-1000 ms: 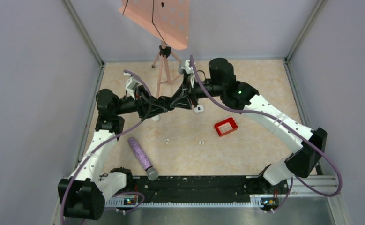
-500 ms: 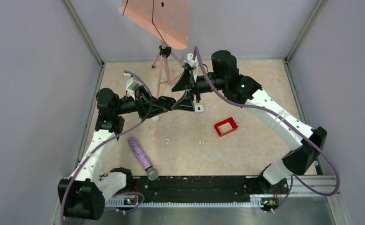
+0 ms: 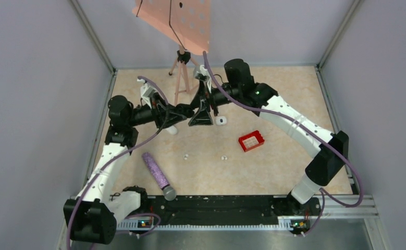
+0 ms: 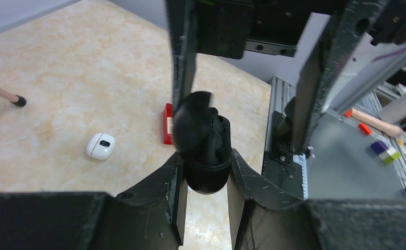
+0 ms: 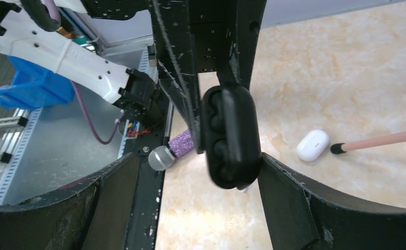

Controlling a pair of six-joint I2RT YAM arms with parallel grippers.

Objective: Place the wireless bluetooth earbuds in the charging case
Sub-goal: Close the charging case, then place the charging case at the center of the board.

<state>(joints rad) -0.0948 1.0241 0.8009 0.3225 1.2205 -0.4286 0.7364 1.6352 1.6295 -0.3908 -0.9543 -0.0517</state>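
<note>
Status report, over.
Left gripper shut on open black case. Right gripper open, facing it. Two earbuds loose on table. Microphone nearby, not touching.

Glossy white plastic charging case [image 4: 101,146], smooth black plastic case [image 4: 206,174]

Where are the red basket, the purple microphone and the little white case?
red basket [image 3: 254,146], top view, its near rim.
purple microphone [image 3: 155,169], top view, its handle.
white case [image 4: 100,146], left wrist view, middle of its face.

Left gripper [image 4: 206,162] is clamped on the black case [image 4: 207,179], lid raised. Right gripper [image 4: 240,124] fingers are spread wide, one touching the lid. A white case [image 4: 100,146] lies on the table [image 4: 60,62], well apart. A red basket [image 4: 167,124] is partly hidden behind.
</note>
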